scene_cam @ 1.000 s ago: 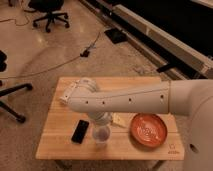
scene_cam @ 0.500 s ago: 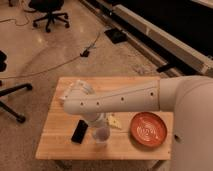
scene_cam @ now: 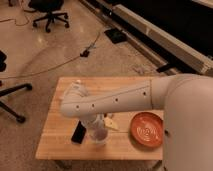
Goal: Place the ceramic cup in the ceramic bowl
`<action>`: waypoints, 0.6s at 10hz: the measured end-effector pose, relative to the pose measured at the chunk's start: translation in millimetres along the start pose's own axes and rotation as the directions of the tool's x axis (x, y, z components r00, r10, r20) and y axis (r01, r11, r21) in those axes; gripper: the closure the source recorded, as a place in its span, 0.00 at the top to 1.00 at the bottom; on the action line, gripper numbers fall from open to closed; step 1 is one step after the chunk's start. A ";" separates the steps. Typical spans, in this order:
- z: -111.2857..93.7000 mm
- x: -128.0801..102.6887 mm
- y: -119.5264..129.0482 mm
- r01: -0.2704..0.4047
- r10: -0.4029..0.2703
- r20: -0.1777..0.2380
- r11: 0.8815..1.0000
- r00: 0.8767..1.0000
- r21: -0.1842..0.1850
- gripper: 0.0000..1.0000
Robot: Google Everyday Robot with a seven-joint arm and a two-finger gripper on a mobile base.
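Note:
The ceramic cup [scene_cam: 99,137], small and white, stands on the wooden table [scene_cam: 57,145] near its front edge. My gripper [scene_cam: 96,128] points down right over the cup, open, with its lower end at the rim. My pale arm reaches in from the right and hides the table's middle. The ceramic bowl [scene_cam: 148,129], wide and orange-red with pale swirls inside, sits at the table's right front, about a hand's width right of the cup.
A flat black object [scene_cam: 78,132] lies just left of the cup. A small pale tag-like item [scene_cam: 111,123] is on my gripper. On the floor behind are cables [scene_cam: 85,51], an office chair [scene_cam: 47,12] and another chair's base [scene_cam: 12,102] at left.
My arm has shifted a little, and the gripper has come slightly lower over the cup. Cup, bowl and black object have not moved.

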State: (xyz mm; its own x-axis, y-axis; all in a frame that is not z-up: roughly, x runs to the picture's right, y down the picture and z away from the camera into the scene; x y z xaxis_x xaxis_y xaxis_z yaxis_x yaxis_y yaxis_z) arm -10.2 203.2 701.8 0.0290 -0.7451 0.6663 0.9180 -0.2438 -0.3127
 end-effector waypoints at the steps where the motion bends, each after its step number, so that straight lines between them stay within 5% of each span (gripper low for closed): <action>1: -0.9 0.5 -3.4 0.004 -0.004 -0.001 1.000 1.000 0.002 0.80; 6: 5.2 0.6 -11.8 0.018 -0.018 -0.004 1.000 1.000 -0.001 0.80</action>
State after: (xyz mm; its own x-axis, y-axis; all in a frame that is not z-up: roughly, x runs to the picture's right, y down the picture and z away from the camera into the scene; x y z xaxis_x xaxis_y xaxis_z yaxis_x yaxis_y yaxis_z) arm -19.0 208.9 709.4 0.0113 -0.7431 0.6691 0.9182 -0.2573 -0.3013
